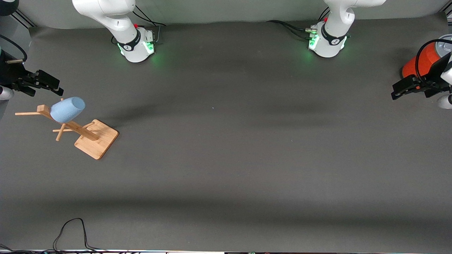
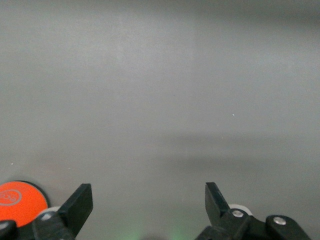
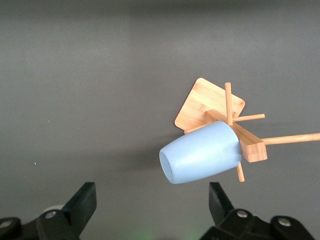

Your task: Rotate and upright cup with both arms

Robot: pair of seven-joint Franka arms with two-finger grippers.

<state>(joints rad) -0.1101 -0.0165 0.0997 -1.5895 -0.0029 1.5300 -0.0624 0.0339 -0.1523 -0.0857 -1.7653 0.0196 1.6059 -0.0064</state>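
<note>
The light-blue cup [image 1: 67, 109] hangs tilted on a peg of a wooden rack [image 1: 97, 139] at the right arm's end of the table. In the right wrist view the cup [image 3: 200, 155] shows on its side, with the rack [image 3: 210, 102] under it. My right gripper [image 1: 47, 92] is open and empty, in the air beside the cup and apart from it; its own view shows it [image 3: 151, 192] with the jaws wide apart. My left gripper [image 1: 406, 92] is open and empty at the left arm's end of the table; its own view shows it [image 2: 148, 192] over bare mat.
An orange-red can [image 1: 420, 63] stands by the left gripper and shows in the left wrist view [image 2: 17, 200]. A black cable [image 1: 70, 229] loops at the table edge nearest the front camera. Dark grey mat [image 1: 226, 141] covers the table.
</note>
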